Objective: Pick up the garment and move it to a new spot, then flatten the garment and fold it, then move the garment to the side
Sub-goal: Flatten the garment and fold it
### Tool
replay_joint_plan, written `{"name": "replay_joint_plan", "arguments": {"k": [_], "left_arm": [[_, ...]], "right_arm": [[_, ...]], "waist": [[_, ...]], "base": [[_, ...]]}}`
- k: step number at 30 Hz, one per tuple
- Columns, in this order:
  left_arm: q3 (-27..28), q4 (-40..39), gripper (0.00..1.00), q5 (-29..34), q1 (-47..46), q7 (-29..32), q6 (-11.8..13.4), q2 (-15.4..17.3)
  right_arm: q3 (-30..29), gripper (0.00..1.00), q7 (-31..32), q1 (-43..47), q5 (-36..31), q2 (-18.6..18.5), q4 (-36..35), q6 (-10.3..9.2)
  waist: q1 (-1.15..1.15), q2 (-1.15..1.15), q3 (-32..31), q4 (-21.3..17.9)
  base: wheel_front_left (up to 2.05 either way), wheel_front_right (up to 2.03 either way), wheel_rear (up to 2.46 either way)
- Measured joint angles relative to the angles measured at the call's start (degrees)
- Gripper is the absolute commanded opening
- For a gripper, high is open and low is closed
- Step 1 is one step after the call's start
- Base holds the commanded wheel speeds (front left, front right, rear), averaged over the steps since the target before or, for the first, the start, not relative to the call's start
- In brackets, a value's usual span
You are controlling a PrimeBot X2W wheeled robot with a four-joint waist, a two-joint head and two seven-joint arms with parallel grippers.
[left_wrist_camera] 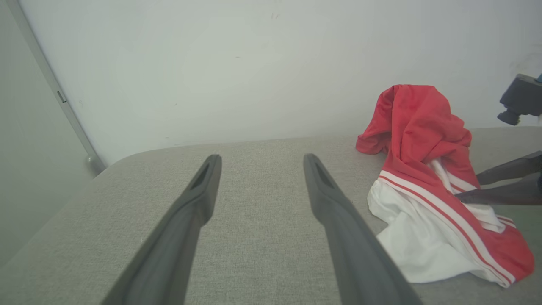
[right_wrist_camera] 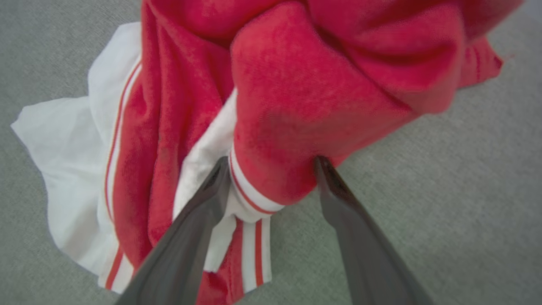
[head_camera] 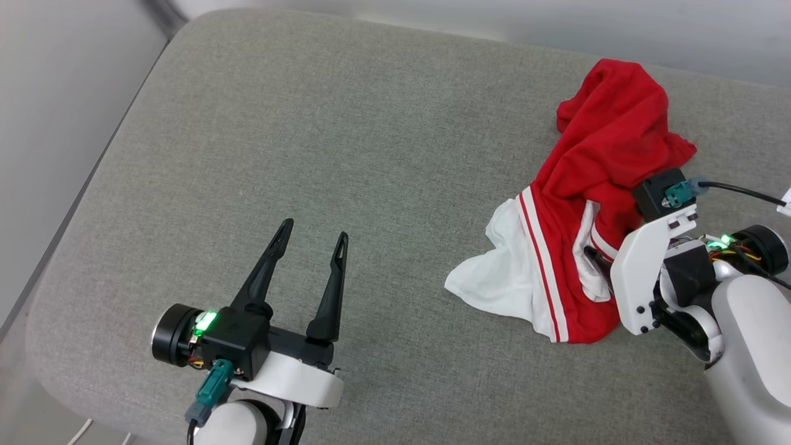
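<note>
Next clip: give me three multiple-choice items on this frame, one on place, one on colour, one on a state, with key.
1. In the head view the garment lies: A) on the right part of the grey cushion; B) at its left edge; C) on the floor.
2. Its colours: A) blue, yellow; B) red, white; C) all black.
3. The left gripper is: A) shut on a sleeve; B) shut, empty; C) open over bare cushion.
Key: 1A, the heap sits at right; 2B, red and white cloth; 3C, fingers spread apart.
</note>
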Motion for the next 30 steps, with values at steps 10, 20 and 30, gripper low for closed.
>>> {"name": "replay_joint_plan", "arguments": {"k": [10, 20, 30], "left_arm": [[2.1, 1.5, 1.00, 1.4, 1.0, 0.0, -2.0, -1.6], [4.6, 2.0, 1.00, 2.1, 2.9, 0.0, -3.1, -2.3], [6.0, 1.6, 1.00, 3.2, 4.4, 0.0, -4.4, -3.7]], "right_arm": [[1.1, 0.00, -4.4, -0.2, -0.6, -0.6, 1.5, 0.00], [-0.6, 0.00, -2.6, 7.5, 0.6, -7.8, -10.9, 0.00], [-9.1, 0.00, 8.2, 18.5, 7.9, -18.6, -23.9, 0.01]], "waist": [[0.00, 0.00, -1.5, -1.4], [0.00, 0.00, -5.4, -7.6], [0.00, 0.00, -8.3, -14.7]], "base": [[0.00, 0.00, 0.00], [0.00, 0.00, 0.00], [0.00, 0.00, 0.00]]}}
